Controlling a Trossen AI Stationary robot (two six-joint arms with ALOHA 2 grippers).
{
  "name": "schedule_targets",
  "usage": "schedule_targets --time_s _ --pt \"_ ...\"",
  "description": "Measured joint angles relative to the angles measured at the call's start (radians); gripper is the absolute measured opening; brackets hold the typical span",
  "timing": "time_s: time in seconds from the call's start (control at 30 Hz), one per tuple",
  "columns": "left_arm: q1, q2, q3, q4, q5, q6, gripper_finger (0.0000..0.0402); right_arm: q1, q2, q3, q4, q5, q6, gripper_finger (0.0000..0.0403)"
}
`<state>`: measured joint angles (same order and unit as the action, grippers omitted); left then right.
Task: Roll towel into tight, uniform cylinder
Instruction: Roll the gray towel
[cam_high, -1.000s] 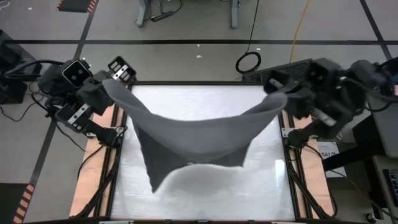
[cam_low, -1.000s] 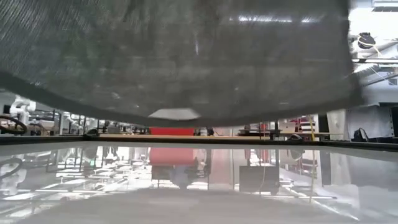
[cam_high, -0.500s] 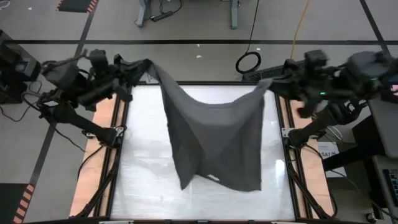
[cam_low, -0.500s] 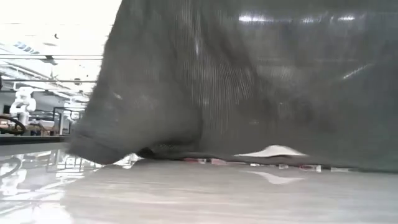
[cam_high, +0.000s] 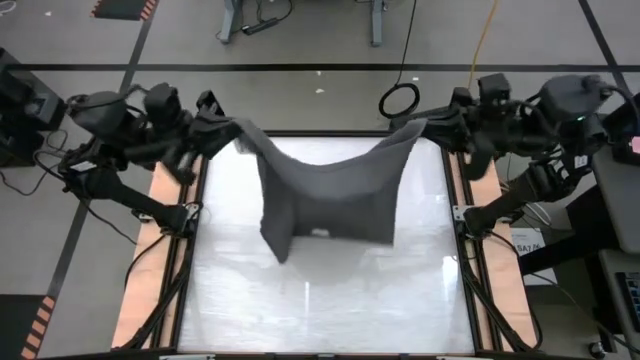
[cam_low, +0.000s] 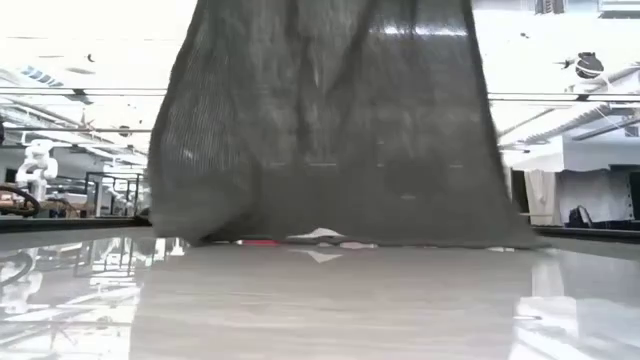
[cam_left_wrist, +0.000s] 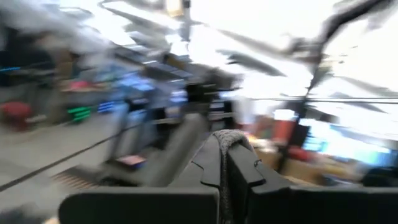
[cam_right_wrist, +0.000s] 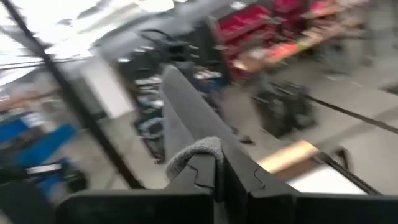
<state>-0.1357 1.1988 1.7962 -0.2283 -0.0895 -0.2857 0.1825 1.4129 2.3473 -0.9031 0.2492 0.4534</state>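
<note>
Above table (cam_high: 330, 300): left tool (cam_high: 222, 122), right tool (cam_high: 425, 125) each pinching towel (cam_high: 325, 195) corner; no legible writing.

Dark charcoal-grey soft cloth towel (cam_low: 325, 130) fills the low view's middle; its top runs off the upper edge, so both held corners and both arms are out of that pic, and the room behind it is hidden. White scrap at its bottom hem (cam_low: 318, 235): tag or not, can't tell. Both wrist views badly motion-blurred, bkgd unreadable. Left gripper: only a cloth fold shows betw the pinched fingers; rest of towel out of frame. Right gripper: a long strip of towel shows too. High view: table's near edge cut off.
</note>
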Motion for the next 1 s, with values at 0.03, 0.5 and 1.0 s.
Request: schedule_targets --time_s 0.03,0.5,1.0 --pt "-0.007 0.000 0.000 0.022 0.048 -0.002 0.0002 0.001 0.000 0.000 0.016 -0.048 -0.012 0.0000" --pt "-0.144 0.042 0.000 0.412 0.216 -0.041 0.0002 0.174 0.028 0.000 0.392 -0.300 -0.020 0.0000" --pt "-0.182 0.042 0.000 0.290 0.180 0.042 0.0001 0.264 0.075 0.000 0.265 -0.238 -0.005 0.0000"
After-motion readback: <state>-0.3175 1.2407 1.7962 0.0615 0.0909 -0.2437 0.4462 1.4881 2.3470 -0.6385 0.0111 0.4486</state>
